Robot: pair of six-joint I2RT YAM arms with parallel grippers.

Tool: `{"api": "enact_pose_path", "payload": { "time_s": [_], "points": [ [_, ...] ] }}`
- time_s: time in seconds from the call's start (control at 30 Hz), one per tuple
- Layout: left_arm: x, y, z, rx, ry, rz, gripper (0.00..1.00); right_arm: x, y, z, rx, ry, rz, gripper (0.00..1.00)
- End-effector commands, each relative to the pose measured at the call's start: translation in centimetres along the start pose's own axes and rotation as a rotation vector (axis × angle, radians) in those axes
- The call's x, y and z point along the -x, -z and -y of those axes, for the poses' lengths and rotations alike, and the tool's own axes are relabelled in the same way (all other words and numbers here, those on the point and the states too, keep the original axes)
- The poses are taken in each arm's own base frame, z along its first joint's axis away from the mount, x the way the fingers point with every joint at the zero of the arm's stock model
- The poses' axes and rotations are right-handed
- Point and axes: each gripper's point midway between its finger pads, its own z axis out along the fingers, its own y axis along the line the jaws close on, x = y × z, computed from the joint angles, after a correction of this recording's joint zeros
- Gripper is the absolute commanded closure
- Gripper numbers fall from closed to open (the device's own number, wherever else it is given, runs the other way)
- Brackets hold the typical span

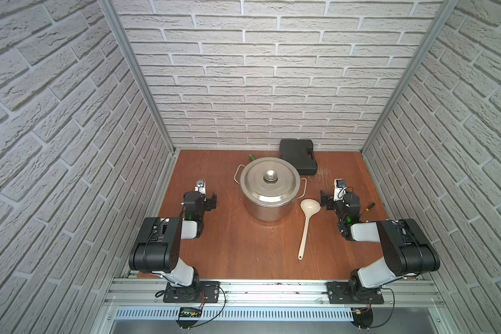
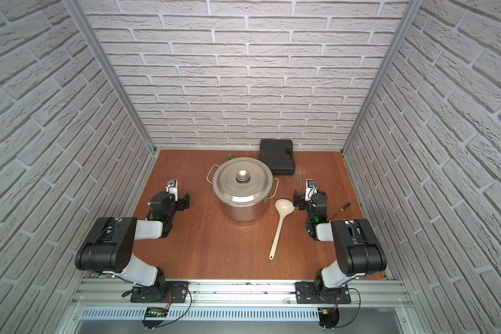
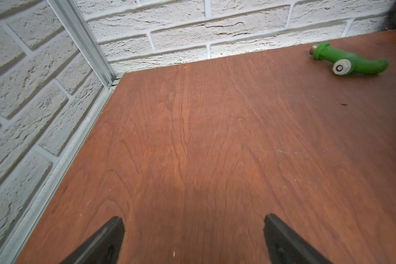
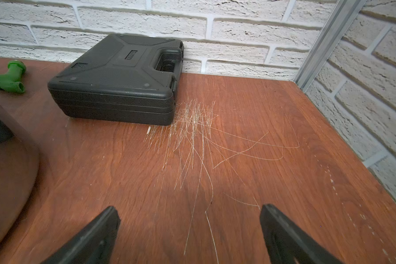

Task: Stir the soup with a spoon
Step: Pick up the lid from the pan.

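Note:
The spoon (image 1: 305, 234) (image 2: 278, 234), a cream-white ladle, lies flat on the wooden table to the right of the steel pot (image 1: 269, 202) (image 2: 243, 205). Its bowl is near the pot's base and its handle points to the front edge. A steel lid (image 1: 269, 180) covers the pot, so the soup is hidden. My left gripper (image 1: 211, 201) (image 2: 185, 202) (image 3: 192, 219) hovers open and empty left of the pot. My right gripper (image 1: 326, 202) (image 2: 298, 201) (image 4: 189, 209) stands open and empty just right of the spoon's bowl.
A black plastic case (image 1: 298, 156) (image 4: 119, 77) lies against the back wall behind the pot. A green fitting (image 1: 251, 157) (image 3: 348, 60) sits at the back, left of the case. A dark-handled screwdriver (image 1: 368, 207) lies by the right arm. Brick walls close in three sides.

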Motion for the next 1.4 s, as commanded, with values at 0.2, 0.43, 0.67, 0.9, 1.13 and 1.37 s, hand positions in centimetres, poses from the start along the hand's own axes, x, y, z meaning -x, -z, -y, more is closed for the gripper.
{"api": "enact_pose_path", "payload": {
  "time_s": [0.2,0.43,0.67,0.9,1.13,1.37],
  "points": [
    [1.1,0.1,0.4,-0.023,-0.004,0.044,0.02,0.5,0.1,0.1,-0.002,-0.005,0.028,0.01],
    [1.1,0.0,0.4,-0.028,0.002,0.044,0.02,0.5,0.1,0.2,-0.002,-0.01,0.029,0.01],
    [3.6,3.5,-4.1,0.235,0.093,-0.029,0.02,2.8,4.6,4.9,-0.252,-0.174,0.027,0.01],
    [8.4,8.8,-4.7,0.211,0.272,-0.139,0.02,3.3,12.1,9.8,-0.585,-0.406,-0.183,0.01],
    [14.4,12.5,-0.1,-0.024,0.398,-0.167,0.02,5.4,16.3,8.8,-0.498,-0.562,-0.208,0.05],
    [20.0,15.5,9.0,-0.242,0.191,-0.323,0.02,8.8,16.1,4.3,-0.246,-0.557,-0.405,0.17]
  ]
}}
